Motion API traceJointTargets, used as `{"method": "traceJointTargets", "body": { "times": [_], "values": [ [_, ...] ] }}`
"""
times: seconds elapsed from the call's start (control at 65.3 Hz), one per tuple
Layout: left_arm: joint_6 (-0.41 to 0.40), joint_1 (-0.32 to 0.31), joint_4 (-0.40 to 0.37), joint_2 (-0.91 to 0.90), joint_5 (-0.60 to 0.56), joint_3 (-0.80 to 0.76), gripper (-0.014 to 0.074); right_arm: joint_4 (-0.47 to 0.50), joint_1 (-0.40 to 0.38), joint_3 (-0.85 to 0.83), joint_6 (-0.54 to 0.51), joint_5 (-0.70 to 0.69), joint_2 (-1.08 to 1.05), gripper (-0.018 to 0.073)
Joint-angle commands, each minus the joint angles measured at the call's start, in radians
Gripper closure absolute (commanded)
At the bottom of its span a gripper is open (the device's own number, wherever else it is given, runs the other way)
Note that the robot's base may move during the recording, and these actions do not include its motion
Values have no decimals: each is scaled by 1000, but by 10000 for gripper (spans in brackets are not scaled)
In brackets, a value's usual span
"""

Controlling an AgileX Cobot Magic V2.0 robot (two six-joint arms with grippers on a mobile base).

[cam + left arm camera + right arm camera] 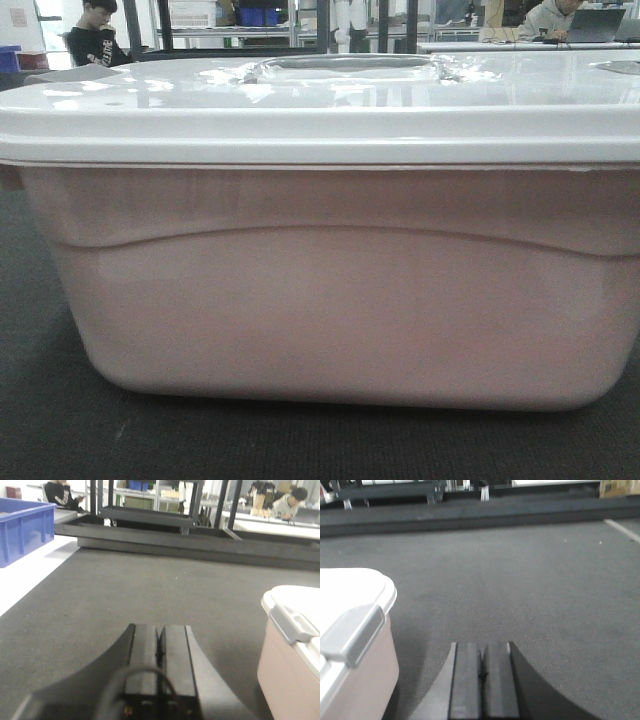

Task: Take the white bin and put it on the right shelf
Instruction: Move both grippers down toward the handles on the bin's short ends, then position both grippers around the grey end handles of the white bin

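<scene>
The white bin (330, 300) fills the front view, pinkish-white body under a glossy white lid, standing on dark carpet. Its left end with a grey latch shows at the right of the left wrist view (292, 645). Its right end shows at the left of the right wrist view (352, 645). My left gripper (159, 630) is shut and empty, low over the carpet to the left of the bin. My right gripper (482, 647) is shut and empty, to the right of the bin. Neither touches the bin. The right shelf is not in view.
A blue crate (22, 527) stands at the far left on a white floor strip. A low dark cart frame (165, 527) crosses the background, also in the right wrist view (470, 510). People sit at desks far behind (95, 35).
</scene>
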Motion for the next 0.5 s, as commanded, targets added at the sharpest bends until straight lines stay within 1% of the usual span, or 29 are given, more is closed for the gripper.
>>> {"method": "traceJointTargets", "body": {
  "times": [0.0, 0.107, 0.23, 0.306, 0.398, 0.49],
  "values": [
    [-3, -6, -2, 11, 4, -74, 715, -4, 0, -106, -5, -44, 108, 491],
    [-3, -6, -7, 76, 119, -141, 715, -11, 0, -212, -29, 25, 223, 491],
    [0, -6, -4, 198, 155, -226, 715, -11, 0, -329, -90, 137, 341, 491],
    [0, -6, -12, 300, 182, -287, 715, -10, 0, -399, -85, 200, 402, 491],
    [0, -6, -60, 422, 222, -359, 715, -4, 0, -467, -85, 268, 457, 491],
    [1, -6, -121, 545, 241, -422, 715, 28, 0, -532, -85, 350, 507, 491]
  ]
}}
